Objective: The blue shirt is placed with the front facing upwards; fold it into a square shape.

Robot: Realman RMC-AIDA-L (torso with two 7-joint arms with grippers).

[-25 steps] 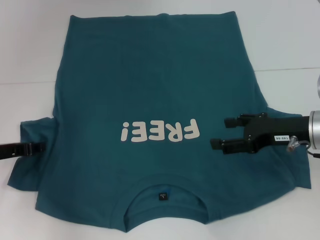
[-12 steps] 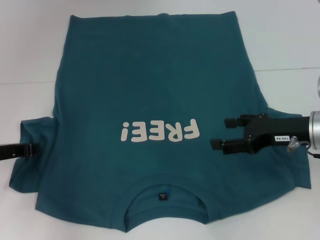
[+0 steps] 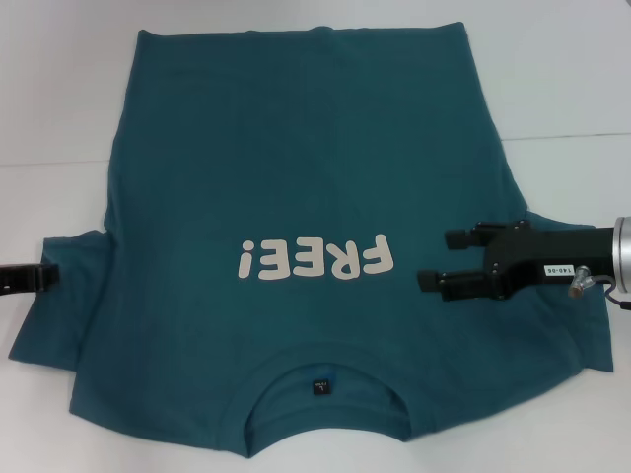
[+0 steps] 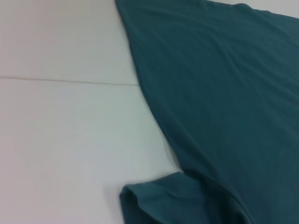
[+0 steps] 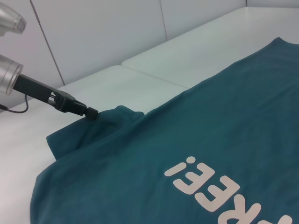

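Open right gripper (image 3: 434,259) above blue shirt (image 3: 296,168)

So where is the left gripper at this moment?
In the head view the left gripper sits at the far left edge, at the blue shirt's left sleeve; the right wrist view shows its tip touching that sleeve.

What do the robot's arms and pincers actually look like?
The right gripper is black, with two long parallel fingers tipped by small square pads, a white label with dark print on its body, a silver metal wrist and a thin cable. The left gripper is also black and slim on a silver wrist, with a thin dark cable.
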